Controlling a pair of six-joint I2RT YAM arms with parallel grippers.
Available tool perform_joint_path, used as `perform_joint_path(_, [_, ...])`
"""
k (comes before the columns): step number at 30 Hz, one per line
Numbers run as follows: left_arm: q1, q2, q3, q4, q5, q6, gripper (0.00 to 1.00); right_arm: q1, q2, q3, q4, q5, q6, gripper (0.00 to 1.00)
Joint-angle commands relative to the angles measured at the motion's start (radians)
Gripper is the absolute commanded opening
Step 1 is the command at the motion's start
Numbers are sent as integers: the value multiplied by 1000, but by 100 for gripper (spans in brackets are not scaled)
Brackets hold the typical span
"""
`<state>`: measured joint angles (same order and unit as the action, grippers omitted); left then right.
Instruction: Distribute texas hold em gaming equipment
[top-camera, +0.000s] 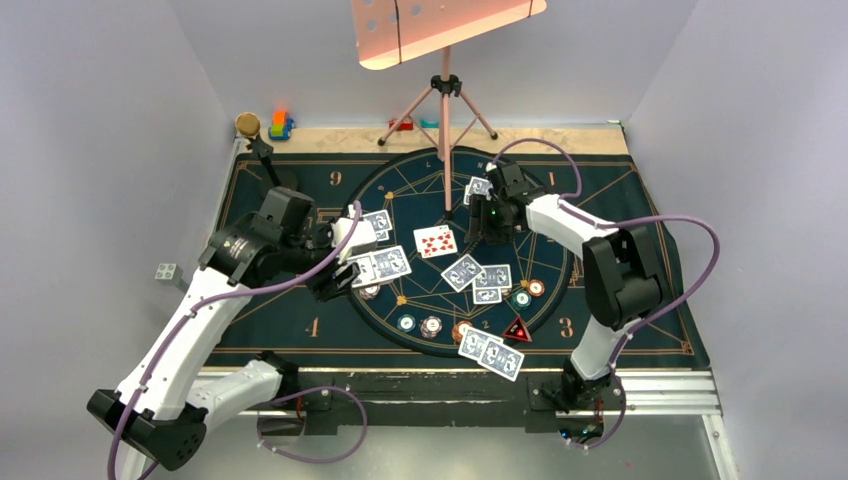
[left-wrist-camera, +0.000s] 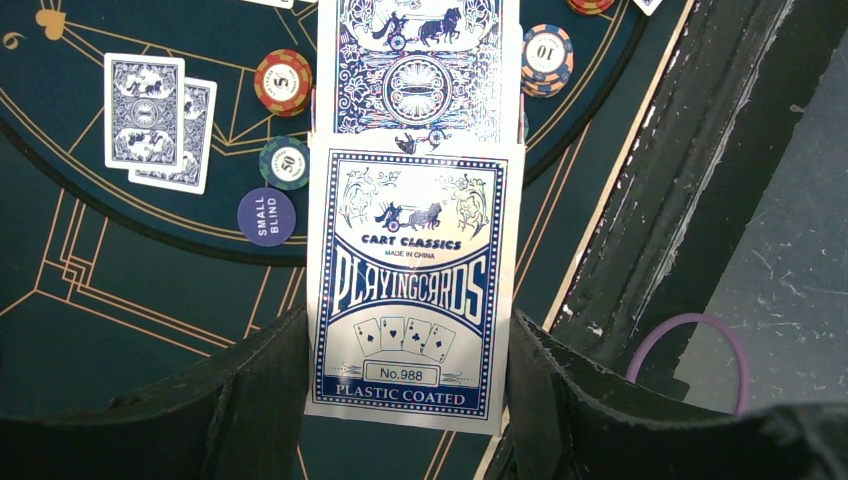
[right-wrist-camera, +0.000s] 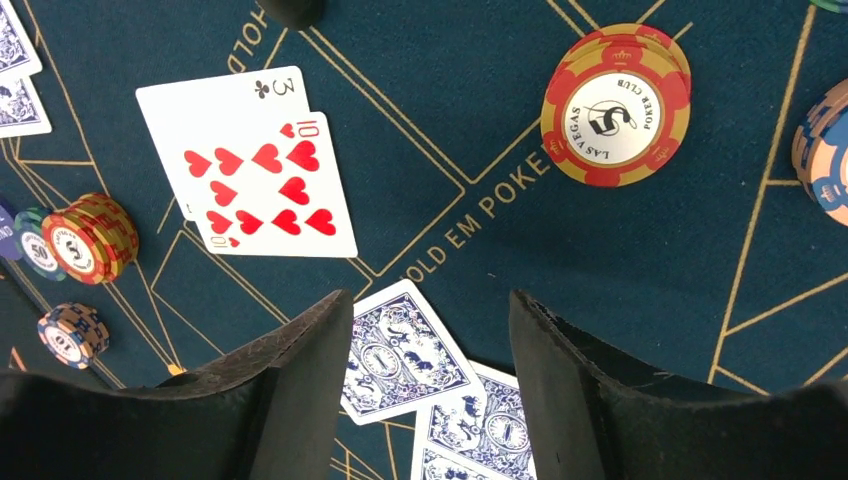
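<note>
Left wrist view: left gripper (left-wrist-camera: 410, 335) clamped on card pack (left-wrist-camera: 412, 270), pinching its long edges.
Pack: light, stiff, plastic-slick; probably prone to slipping.
Right gripper (right-wrist-camera: 428, 310): jaws apart, holding nothing.

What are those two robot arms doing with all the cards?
It looks like they're setting up a poker game. The left gripper is clamped on a card box, and a blue-backed card pokes out past it. The right gripper is open above two face-down cards. Face-up cards and chips lie on the mat.
</note>
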<state>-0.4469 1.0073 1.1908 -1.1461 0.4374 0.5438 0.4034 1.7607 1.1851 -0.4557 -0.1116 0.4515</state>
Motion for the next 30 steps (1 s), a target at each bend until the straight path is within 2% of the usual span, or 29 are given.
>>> perform_joint_path(1, [8,2,47,17,12,18,0,-6,18,-16,36,-123,-50,61])
perform_joint_path(8, [8,2,53,11,12,19,0,-9,37,-65,48,-206,-67,59])
perform_joint_path(17, [9,2,57,7,24,15,0,-8,19,-131,56,-223,-72,58])
perform_joint_path(30, [8,1,59,7,23,16,0,23,-85,-222,54,-298,-75,52])
